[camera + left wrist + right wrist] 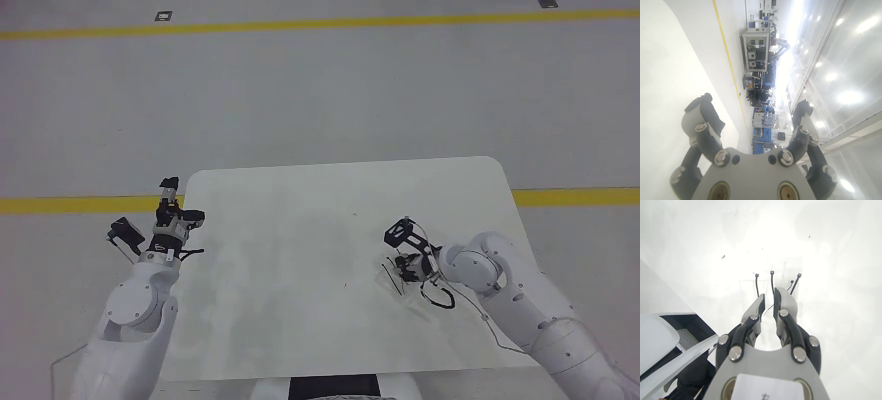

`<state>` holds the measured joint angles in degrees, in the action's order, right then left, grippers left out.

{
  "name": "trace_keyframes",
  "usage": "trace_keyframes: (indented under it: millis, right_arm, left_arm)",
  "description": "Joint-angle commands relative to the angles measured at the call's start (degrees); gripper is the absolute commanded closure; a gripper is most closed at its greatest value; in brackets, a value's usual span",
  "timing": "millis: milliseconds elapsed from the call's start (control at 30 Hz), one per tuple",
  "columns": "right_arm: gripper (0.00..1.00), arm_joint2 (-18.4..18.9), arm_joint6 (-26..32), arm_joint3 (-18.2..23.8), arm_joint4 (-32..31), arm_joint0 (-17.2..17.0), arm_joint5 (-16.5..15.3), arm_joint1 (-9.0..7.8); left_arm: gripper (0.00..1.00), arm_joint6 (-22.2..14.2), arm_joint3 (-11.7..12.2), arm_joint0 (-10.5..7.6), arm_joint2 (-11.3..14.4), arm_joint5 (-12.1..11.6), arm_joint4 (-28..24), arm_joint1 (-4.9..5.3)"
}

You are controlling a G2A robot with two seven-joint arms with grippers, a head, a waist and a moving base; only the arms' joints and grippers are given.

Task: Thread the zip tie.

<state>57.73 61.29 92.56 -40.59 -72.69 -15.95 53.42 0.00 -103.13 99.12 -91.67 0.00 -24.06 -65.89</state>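
Several black zip ties (771,279) lie side by side on the white table (300,250), their heads pointing away from my right gripper (769,292). That gripper hangs low over them, its fingers a narrow gap apart, and the middle tie's strap runs into the gap. From above, the ties (392,275) show as thin dark lines beside the right gripper (405,262) on the table's right side. My left gripper (753,103) stands wide open with nothing in it, pointing out toward the room. In the top view the left gripper (175,205) sits at the table's left edge.
A small dark speck (723,256) and a few fine marks lie on the table beyond the ties. A yellow floor line (320,22) runs behind the table. The table's rounded far left corner (195,180) is close to the left gripper.
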Motion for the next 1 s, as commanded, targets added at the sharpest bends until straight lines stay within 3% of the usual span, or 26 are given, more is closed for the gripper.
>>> trace_keyframes:
  millis: [0,400,967]
  right_arm:
    - [0.87,-0.5,-0.5,-0.5,-0.2,0.4,0.2,0.17]
    - [0.85,-1.8,-2.3,-2.0,-1.8,1.4,2.1,0.75]
    - [0.9,-2.2,-1.9,-3.8,0.2,2.1,0.0,1.08]
  left_arm:
    - [0.0,0.0,0.0,0.0,0.0,0.0,0.0,0.0]
    - [0.0,0.0,0.0,0.0,0.0,0.0,0.0,0.0]
    - [0.0,0.0,0.0,0.0,0.0,0.0,0.0,0.0]
